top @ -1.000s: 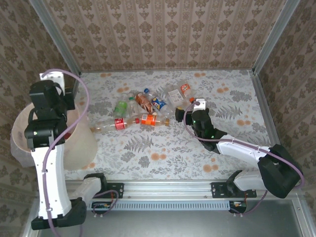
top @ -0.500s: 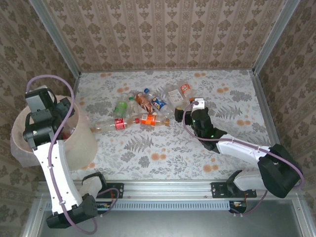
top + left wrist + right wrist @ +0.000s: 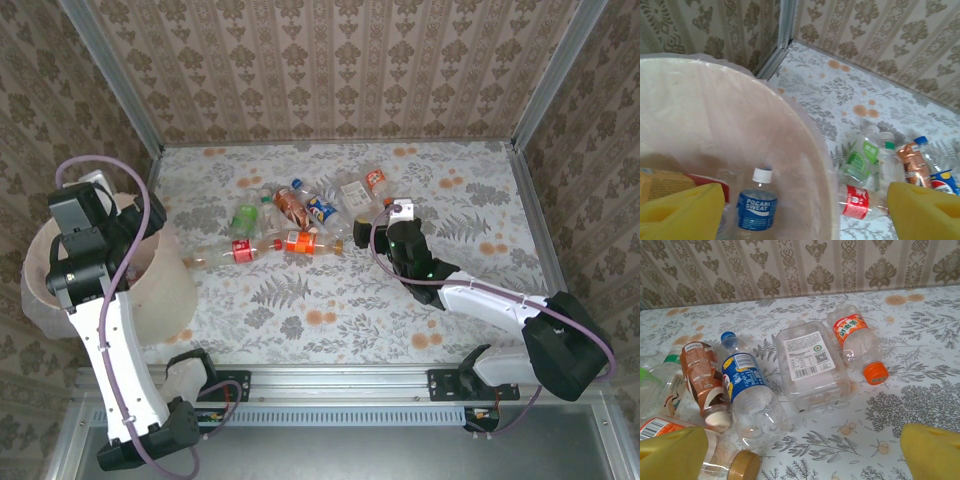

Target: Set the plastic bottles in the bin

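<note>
The job looks early. Inside the bin [image 3: 710,110], below and just ahead of the left pincer [image 3: 802,215], lie a blue-labelled bottle [image 3: 756,205] and at least one more, part-hidden by a pad, so I judge two or three are in. That pincer gapes wide and carries nothing. Eight plastic bottles [image 3: 290,207] are left on the desk [image 3: 300,320], clustered just ahead of the right pincer [image 3: 802,455]. Its pads also stand wide apart and empty, with a gold-capped bottle [image 3: 735,462] on the desk well below them. There is one bin.

Floral-print table [image 3: 330,300], plastic bottles [image 3: 300,218] clustered near its far side
</note>
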Robot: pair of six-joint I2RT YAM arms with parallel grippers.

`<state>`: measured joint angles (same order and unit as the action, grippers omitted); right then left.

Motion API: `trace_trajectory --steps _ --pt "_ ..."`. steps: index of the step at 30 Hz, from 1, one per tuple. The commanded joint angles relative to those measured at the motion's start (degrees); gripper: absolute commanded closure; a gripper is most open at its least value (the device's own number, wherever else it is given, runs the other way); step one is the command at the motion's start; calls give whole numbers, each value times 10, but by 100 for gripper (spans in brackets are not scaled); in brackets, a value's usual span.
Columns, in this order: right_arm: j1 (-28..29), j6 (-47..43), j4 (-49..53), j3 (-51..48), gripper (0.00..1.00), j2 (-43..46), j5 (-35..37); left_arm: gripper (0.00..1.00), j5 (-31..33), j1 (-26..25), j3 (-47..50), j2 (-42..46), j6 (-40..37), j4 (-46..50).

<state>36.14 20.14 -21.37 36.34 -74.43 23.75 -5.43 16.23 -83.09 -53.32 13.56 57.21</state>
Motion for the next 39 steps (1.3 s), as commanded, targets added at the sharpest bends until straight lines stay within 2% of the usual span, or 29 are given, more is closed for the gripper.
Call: trace_trajectory --steps 1,6,9,15,18,20,28,37,39 --pt "-4 -2 1 14 0 -7 -29 11 -42 3 5 14 16 -19" --pt "-4 -28 0 21 0 -21 -80 4 -102 1 13 21 34 -43" --pt "-4 -47 8 33 0 -34 -115 0 -171 -12 20 29 54 -77" --pt "-3 -84 34 68 0 -81 -207 0 -215 -57 36 43 88 -148" --pt "-2 -108 60 96 0 -109 -255 0 -263 -70 51 39 104 -185" --pt "2 -119 75 114 0 -128 -260 0 -280 -82 57 33 110 -199" --pt "14 -161 138 186 0 -197 -281 0 -266 -128 86 13 119 -228" --pt "28 -238 289 332 0 -310 -317 0 -239 -148 97 -1 108 -223" --pt "27 -285 350 374 0 -335 -327 0 -226 -149 97 3 101 -214"
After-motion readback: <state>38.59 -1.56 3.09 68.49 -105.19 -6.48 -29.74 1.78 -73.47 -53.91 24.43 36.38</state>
